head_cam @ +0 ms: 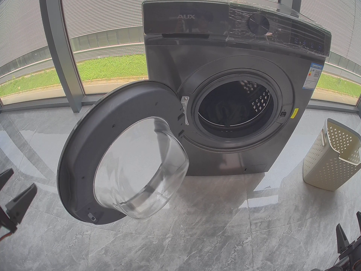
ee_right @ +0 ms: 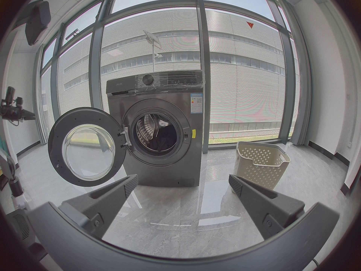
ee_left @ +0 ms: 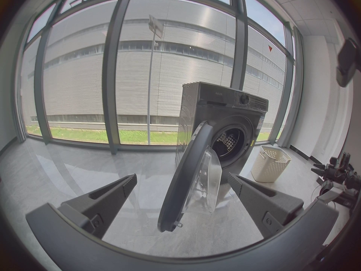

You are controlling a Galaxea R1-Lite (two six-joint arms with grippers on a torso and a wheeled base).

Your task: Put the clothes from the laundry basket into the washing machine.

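Grey marble floor (head_cam: 188, 226) runs to tall windows, where a dark grey front-loading washing machine (head_cam: 225, 95) stands with its round glass-fronted door (head_cam: 113, 151) swung wide to the left. Dark clothes (ee_right: 162, 140) lie inside the drum. A cream perforated plastic laundry basket (head_cam: 323, 162) sits on the floor just right of the machine. The left claw (ee_left: 181, 178) and right claw (ee_right: 183, 179) hang low, both spread wide and holding nothing.

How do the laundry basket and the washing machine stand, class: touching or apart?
Apart. The right wrist view shows a strip of floor between the laundry basket and the washing machine.
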